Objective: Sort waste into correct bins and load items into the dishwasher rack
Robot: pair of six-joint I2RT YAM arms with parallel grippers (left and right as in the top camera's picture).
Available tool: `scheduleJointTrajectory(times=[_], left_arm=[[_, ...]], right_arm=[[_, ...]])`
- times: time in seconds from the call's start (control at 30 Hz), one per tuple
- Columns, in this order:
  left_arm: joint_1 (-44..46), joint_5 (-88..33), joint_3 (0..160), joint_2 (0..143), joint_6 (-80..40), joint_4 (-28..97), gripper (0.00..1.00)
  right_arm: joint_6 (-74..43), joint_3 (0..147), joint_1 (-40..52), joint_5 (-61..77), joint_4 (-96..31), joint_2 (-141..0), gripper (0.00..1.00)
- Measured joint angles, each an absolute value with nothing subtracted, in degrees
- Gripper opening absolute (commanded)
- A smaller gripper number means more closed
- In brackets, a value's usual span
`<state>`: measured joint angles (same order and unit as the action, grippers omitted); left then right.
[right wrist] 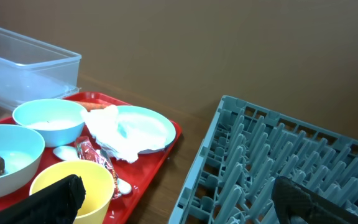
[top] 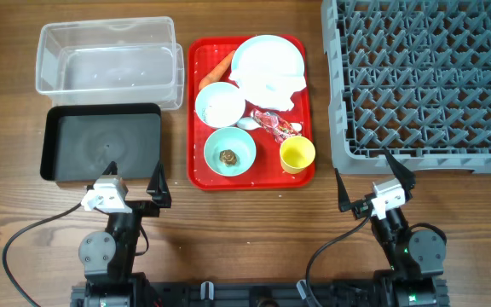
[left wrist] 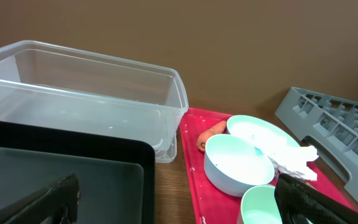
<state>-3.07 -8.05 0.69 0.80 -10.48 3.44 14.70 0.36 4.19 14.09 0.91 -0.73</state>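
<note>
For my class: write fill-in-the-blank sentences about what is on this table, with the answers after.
The brown lump lies inside a ___. The crumpled tissue lies partly on the ___. The tray under the yellow cup is ___. The left gripper and right gripper are both ___.
Answers: bowl, plate, red, open.

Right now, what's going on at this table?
Nothing is being handled yet. The left gripper and right gripper are both open and empty near the table's front edge. The pale blue plate, yellow cup, carrot and the rest sit on the red tray; the clear tub, black tray and grey dishwasher rack hold nothing.
</note>
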Motion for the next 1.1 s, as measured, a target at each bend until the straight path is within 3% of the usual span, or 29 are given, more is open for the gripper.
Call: scheduleJointTrajectory(times=[0.6, 0.77, 1.1], left_arm=[[-3.1, -6.7, 0.7, 0.8, -10.5, 3.5, 1.0], [-3.1, -6.7, 0.6, 0.8, -10.5, 0.8, 1.0], [-3.1, -6.7, 2.7, 0.8, -10.3, -4.3, 1.0]], right_arm=[[15.6, 0.4, 4.2, 13.9, 1.3, -0.7, 1.0], [16.0, 0.4, 4.2, 13.5, 13.7, -0.8, 1.0], [16.2, 0.8, 4.2, 12.2, 22.4, -0.8, 1.0]])
